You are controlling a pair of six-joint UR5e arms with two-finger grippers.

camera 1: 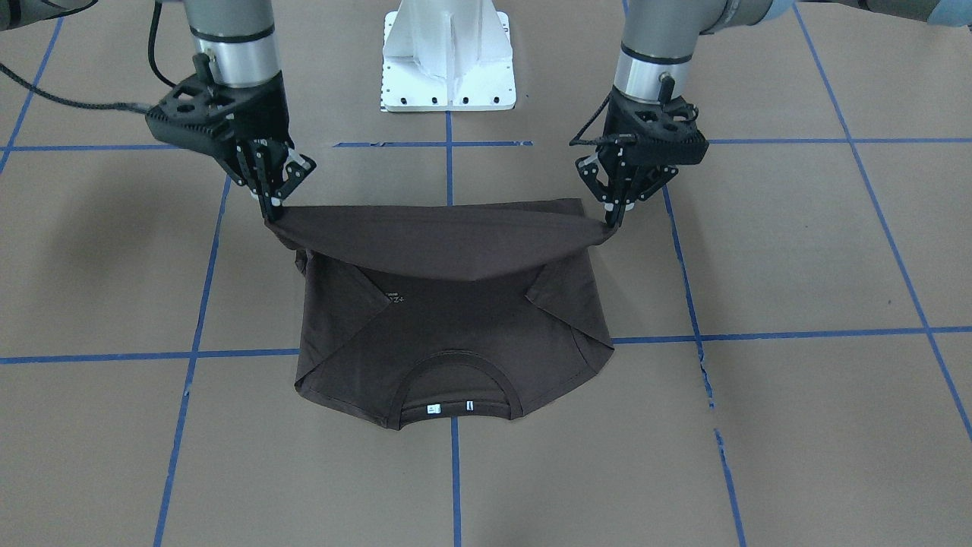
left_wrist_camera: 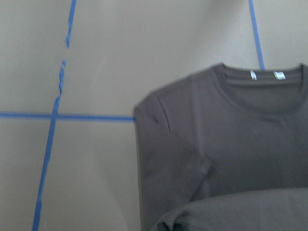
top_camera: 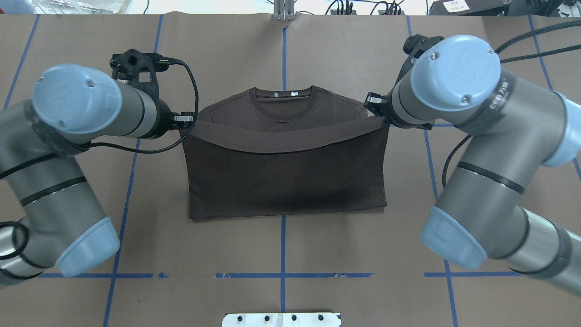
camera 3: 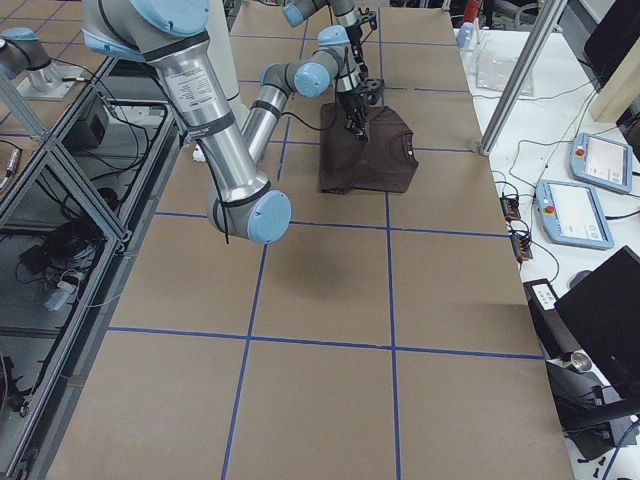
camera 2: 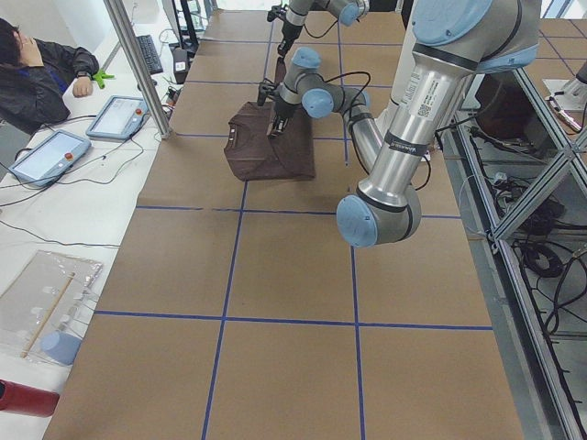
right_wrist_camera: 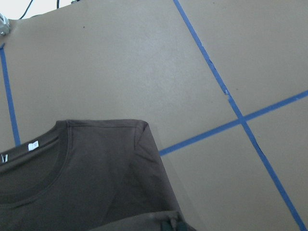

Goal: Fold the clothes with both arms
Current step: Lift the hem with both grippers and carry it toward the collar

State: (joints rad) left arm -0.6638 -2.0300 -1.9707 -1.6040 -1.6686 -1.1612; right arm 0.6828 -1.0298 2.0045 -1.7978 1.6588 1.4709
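Pinching the raised hem corners of the brown T-shirt (camera 1: 448, 334) with left claw (camera 1: 613, 218) and right claw (camera 1: 271, 213), both closed tight on cloth, in the front view. From overhead, lies mid-desk (top_camera: 281, 254), hem held above the chest, collar (top_camera: 283, 97) on the far side. From the left wrist, shows a sleeve (left_wrist_camera: 168, 163) folded inward.

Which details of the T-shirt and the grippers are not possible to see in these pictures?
- Chest logo: front-facing view, too small, partly under the lifted hem.
- Neck tags: same view, print too small to read.
- Right gripper: overhead view, fingers hidden behind its own wrist.
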